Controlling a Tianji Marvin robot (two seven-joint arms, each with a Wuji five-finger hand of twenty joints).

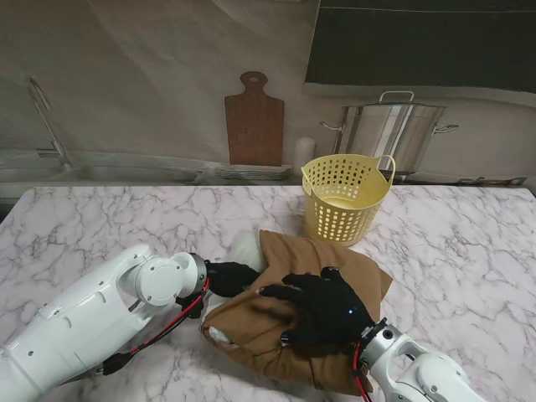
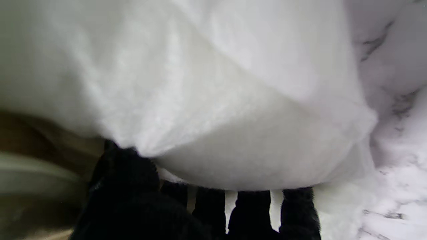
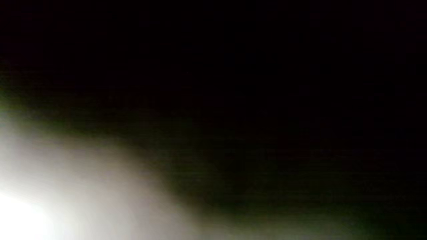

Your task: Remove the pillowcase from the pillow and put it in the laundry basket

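pillow: white, only one end showing (image 1: 245,248), poking out of the case on the robot's left, far side. Rest is inside the case. In L wrist view the white bulk (image 2: 213,100) fills nearly the whole pic.
pillowcase: brown cloth (image 1: 293,322), rumpled, lying on the marble counter (image 1: 100,226) mid-front. Long axis runs approx from far-left down to near-right. Open mouth looks to face left, where the white shows.
left hand: black glove (image 1: 230,278), at the case mouth, right against the exposed pillow end. Fingers (image 2: 250,210) curled under/against the white stuffing, thumb side pressed into it — reads as gripping the pillow, not the cloth.
right hand: black glove (image 1: 322,308), palm down, flat on top of the case, fingers spread, pointing left/far. Pinning or bunching cloth? can't tell if it actually holds any. R wrist view near-black, blurred pale patch only — no help.
laundry basket: yellow, perforated (image 1: 345,197), upright, just past the far edge of the case, to the right side. R hand is the nearer one to it.
key relation: pillow exits leftward, basket lies far-right. So, my guess, L pulls pillow out left while R holds case, then R carries case to basket.
risk: cloth slides along w/ pillow if R grip is only a flat press.
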